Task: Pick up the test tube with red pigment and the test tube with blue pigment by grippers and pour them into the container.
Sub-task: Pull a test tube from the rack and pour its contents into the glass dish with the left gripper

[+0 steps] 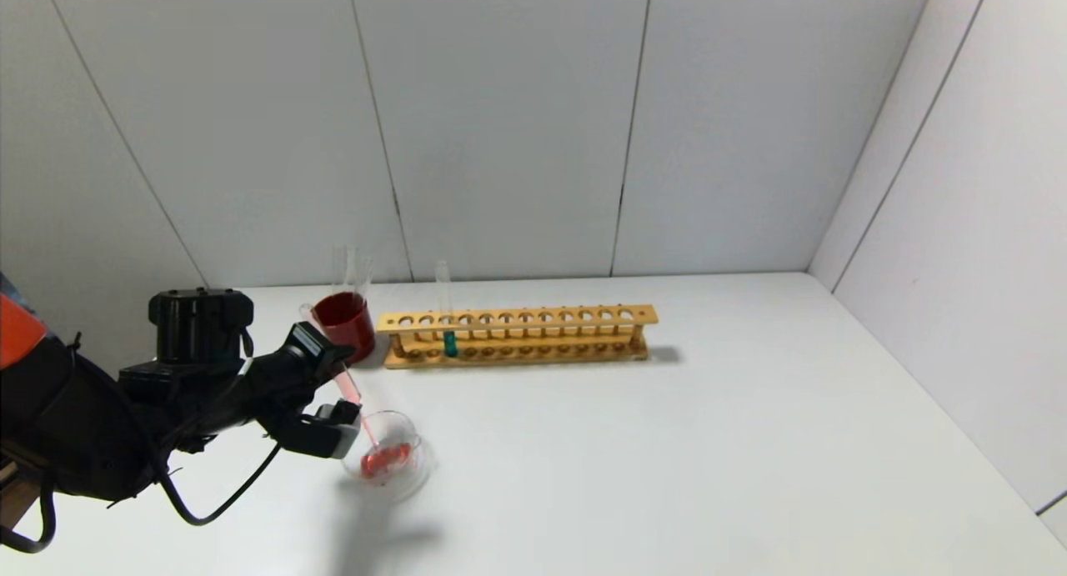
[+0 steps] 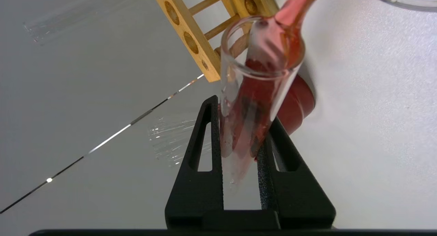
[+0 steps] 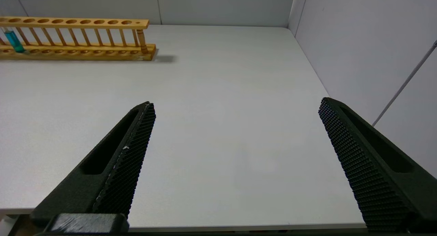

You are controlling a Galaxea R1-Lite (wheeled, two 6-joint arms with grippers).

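While the left gripper [image 1: 333, 390] clamps it, the slim clear glass test tube of orange-red liquid [image 1: 350, 390] tilts mouth-down, pouring into the low round clear glass container [image 1: 414, 462] on the white tabletop [image 1: 667, 459]. Farther back, the teal-liquid tube [image 1: 446, 318] stands in the wooden rack [image 1: 517, 334], beside a dark red cup [image 1: 346, 323]. Off to the right, the right gripper [image 3: 235, 137] hangs spread apart.

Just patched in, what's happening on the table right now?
The left tool grips the test tube with red pigment, tilted mouth-down over the container; red liquid is streaming out and pooling in the dish. The test tube with blue pigment stands upright in the wooden rack, untouched. A dark red cup sits just left of the rack. The right tool hangs open above bare table, off to the right of the rack, holding nothing.
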